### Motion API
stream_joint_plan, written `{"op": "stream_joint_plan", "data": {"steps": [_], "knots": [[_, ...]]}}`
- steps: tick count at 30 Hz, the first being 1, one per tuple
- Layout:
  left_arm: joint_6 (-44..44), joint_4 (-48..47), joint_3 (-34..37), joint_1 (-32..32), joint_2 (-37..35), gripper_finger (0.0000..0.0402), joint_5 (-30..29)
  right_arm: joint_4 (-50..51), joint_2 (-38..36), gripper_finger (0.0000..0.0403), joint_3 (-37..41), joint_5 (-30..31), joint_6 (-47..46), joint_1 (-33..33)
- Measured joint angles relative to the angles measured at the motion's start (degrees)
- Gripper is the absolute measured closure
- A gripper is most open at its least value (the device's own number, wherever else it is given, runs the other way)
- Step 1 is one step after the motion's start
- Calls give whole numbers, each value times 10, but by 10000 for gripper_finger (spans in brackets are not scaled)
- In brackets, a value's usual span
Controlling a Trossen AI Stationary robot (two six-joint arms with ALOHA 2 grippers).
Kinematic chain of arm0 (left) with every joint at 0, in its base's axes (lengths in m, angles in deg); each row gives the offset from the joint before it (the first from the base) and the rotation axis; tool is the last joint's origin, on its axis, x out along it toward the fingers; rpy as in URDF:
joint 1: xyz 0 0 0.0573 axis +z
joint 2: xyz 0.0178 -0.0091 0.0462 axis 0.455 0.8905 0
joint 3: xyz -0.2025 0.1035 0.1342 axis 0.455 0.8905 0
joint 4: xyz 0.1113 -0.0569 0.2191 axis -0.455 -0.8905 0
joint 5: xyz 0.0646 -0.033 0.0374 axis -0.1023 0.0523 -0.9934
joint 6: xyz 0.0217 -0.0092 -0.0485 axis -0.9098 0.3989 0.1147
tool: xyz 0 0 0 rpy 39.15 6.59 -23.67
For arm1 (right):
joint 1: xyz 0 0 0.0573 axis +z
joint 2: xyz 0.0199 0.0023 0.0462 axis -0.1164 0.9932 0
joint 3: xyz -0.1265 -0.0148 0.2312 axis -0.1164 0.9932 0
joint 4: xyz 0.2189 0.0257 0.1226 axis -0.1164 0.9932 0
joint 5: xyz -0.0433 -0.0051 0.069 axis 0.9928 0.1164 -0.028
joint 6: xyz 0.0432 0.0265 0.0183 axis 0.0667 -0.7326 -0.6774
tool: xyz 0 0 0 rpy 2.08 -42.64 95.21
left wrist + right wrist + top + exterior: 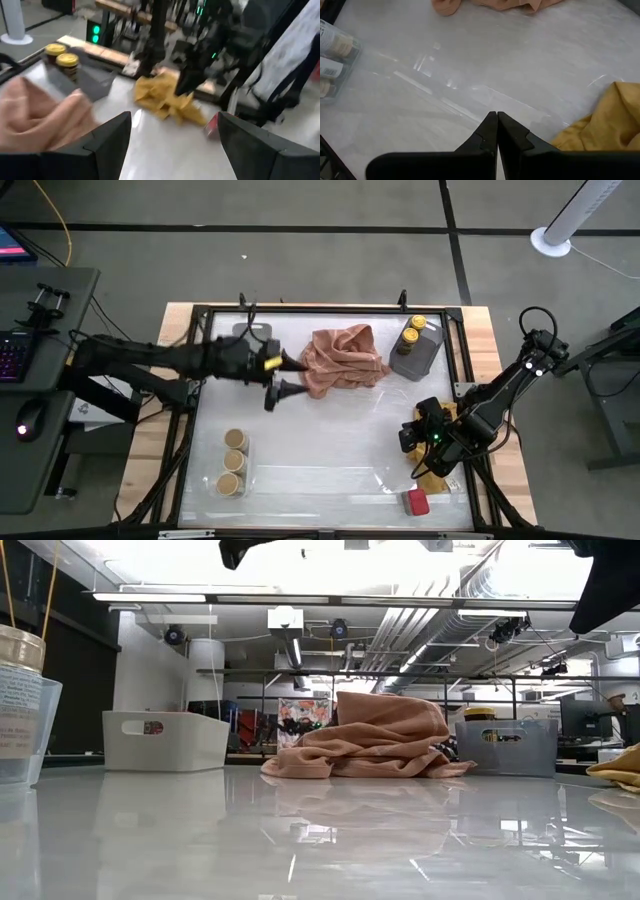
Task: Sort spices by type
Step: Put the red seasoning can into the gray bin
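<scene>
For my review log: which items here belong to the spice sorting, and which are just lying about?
Job:
three tan-lidded round jars in the clear tray
two yellow-lidded jars in the grey tray
two red boxy containers

Lying about:
crumpled pink cloth
yellow cloth

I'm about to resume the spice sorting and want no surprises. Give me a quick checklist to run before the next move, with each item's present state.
1. Left gripper open and empty: ok. It hangs beside the pink cloth, fingers spread.
2. Right gripper empty: ok. Its fingers are shut on nothing, next to the yellow cloth.
3. Tan-lidded jars grouped: ok, three together in the clear tray.
4. Yellow-lidded jars grouped: ok, both in the grey tray.
5. Red boxes sorted: not ok. One red box lies loose near the table's front edge; a second shows through the light bin's handle hole.
6. Nothing hidden under the cloths: cannot tell.
</scene>
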Motion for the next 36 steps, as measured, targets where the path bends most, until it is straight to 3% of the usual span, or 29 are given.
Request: {"op": "stream_joint_plan", "data": {"steps": [8,11,14,21,26,31,36], "knots": [[81,221,100,-89,2,122,-126,-2,0,402,0,0,0,0],[84,231,104,-104,2,122,-155,-19,0,402,0,-11,28,0],[84,233,104,-109,2,122,-162,-69,0,402,0,-59,96,2],[68,235,104,-102,1,122,-163,-283,1,402,0,-139,234,47],[65,235,104,-98,1,122,-163,-409,43,402,-1,-239,176,102],[65,234,104,-101,1,122,-163,-431,103,402,-1,-343,96,138],[58,230,104,-101,1,122,-162,-408,125,403,-1,-354,85,130]]}}
